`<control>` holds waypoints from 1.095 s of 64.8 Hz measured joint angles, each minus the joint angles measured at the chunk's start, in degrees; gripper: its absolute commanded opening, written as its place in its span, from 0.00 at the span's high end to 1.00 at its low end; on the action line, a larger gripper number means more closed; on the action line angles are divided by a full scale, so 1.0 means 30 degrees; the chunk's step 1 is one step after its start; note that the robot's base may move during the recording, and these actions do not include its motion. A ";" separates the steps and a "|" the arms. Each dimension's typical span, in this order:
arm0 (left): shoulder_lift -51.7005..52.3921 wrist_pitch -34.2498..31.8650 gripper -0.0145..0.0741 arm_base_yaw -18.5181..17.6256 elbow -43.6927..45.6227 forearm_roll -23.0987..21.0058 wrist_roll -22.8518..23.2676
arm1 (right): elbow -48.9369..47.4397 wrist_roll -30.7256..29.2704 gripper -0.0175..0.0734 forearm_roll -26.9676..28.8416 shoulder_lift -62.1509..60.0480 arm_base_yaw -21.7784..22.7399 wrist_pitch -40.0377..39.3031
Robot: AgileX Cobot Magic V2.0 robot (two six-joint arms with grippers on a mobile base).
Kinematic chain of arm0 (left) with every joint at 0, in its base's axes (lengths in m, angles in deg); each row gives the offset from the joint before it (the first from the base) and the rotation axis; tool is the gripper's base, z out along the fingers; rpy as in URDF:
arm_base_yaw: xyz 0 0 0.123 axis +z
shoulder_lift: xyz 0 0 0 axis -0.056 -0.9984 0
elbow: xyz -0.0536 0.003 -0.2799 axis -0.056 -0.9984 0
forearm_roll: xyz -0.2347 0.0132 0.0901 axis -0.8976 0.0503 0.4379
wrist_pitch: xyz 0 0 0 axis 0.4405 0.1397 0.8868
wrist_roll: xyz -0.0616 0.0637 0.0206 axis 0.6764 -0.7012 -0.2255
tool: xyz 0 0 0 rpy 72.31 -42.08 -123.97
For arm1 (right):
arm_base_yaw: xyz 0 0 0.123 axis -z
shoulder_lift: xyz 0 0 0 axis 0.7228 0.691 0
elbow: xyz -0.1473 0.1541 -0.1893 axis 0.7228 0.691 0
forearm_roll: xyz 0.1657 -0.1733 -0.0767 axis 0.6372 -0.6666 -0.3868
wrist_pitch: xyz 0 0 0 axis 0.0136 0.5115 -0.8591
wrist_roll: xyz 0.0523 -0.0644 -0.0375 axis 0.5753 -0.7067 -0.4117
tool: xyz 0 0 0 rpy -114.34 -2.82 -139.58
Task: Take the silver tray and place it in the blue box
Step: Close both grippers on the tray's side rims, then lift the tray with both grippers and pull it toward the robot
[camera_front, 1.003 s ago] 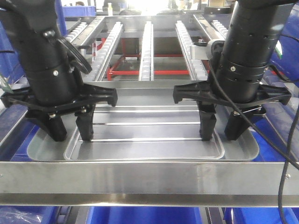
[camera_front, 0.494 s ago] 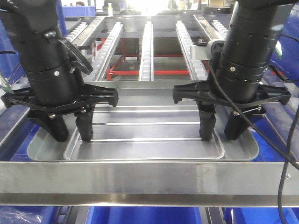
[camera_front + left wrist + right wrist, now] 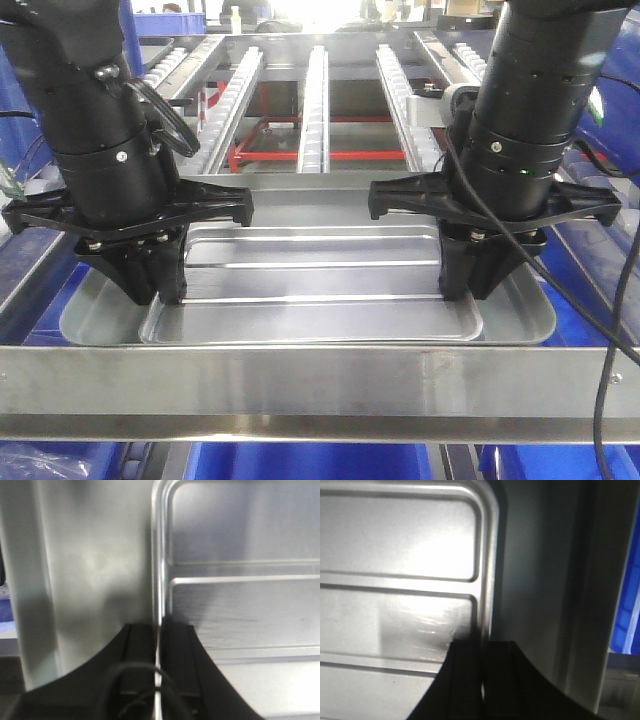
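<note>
The silver tray (image 3: 310, 285), ridged across its bottom, lies inside a larger smooth silver tray (image 3: 95, 320). My left gripper (image 3: 158, 290) is shut on the ridged tray's left rim. My right gripper (image 3: 465, 285) is shut on its right rim. In the left wrist view the black fingers (image 3: 177, 645) pinch the thin rim of the silver tray (image 3: 240, 610). The right wrist view shows the right gripper (image 3: 482, 647) clamped on the rim of the silver tray (image 3: 395, 615). Blue plastic (image 3: 310, 462) shows below the front rail; I cannot tell whether it is the blue box.
A wide metal rail (image 3: 320, 385) runs across the front, just below the trays. Behind them are roller conveyor tracks (image 3: 315, 100) over a red frame (image 3: 300, 155). A black cable (image 3: 605, 400) hangs at the right. More blue plastic (image 3: 600, 330) flanks the trays.
Both grippers have closed: their fingers stood apart astride the tray's side rims and now pinch them. The tray and arms have hardly shifted.
</note>
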 measured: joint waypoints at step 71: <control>0.4666 0.4966 0.85 -0.0598 0.1871 0.0486 0.1365 | -0.1989 0.1910 0.75 -0.0434 -0.4726 -0.1131 0.3760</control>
